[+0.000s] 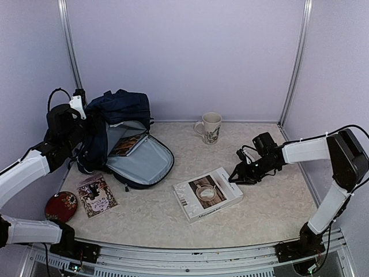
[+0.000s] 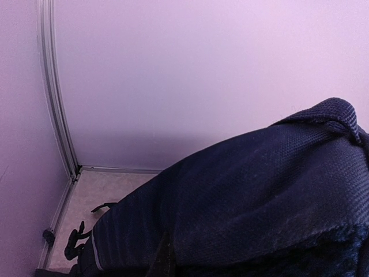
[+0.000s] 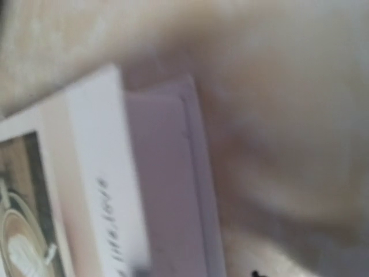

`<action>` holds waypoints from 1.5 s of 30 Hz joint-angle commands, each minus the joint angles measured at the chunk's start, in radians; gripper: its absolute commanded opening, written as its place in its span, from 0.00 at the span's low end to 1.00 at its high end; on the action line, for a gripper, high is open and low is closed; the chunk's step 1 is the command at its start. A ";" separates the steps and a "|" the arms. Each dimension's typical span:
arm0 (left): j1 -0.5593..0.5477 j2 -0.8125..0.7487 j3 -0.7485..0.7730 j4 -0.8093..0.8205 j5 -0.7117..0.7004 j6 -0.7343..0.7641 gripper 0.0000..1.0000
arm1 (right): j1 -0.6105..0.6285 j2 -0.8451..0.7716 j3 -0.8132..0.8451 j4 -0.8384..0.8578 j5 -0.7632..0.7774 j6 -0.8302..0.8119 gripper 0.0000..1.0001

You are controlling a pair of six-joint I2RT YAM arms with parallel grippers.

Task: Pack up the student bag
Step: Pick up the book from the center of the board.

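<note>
our left gripper (image 1: 86, 118) is closed tight against the upper left edge of the student bag (image 1: 128, 107), which lies unzipped just to its right, while our right gripper (image 1: 236, 176) sits just right of the white book (image 1: 209, 194), and it stands about half open.

White box (image 1: 208, 194): dark lettering along the near side and a barcode label on the left end, too small to read; only blurred letters in the right wrist view.
Small book (image 1: 96, 195): cover title not legible.
Book (image 1: 127, 145) in student bag (image 1: 124, 107): print unreadable.
</note>
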 commanded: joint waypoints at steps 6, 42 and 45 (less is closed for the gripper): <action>0.002 -0.049 0.036 0.196 0.012 -0.035 0.00 | 0.022 0.141 0.158 -0.150 -0.049 -0.170 0.53; -0.040 -0.030 0.052 0.186 0.075 -0.029 0.00 | 0.023 -0.315 -0.064 0.373 -0.392 0.475 0.00; -0.067 -0.023 0.069 0.168 0.092 -0.021 0.00 | 0.090 -0.273 -0.070 0.557 -0.288 0.616 0.00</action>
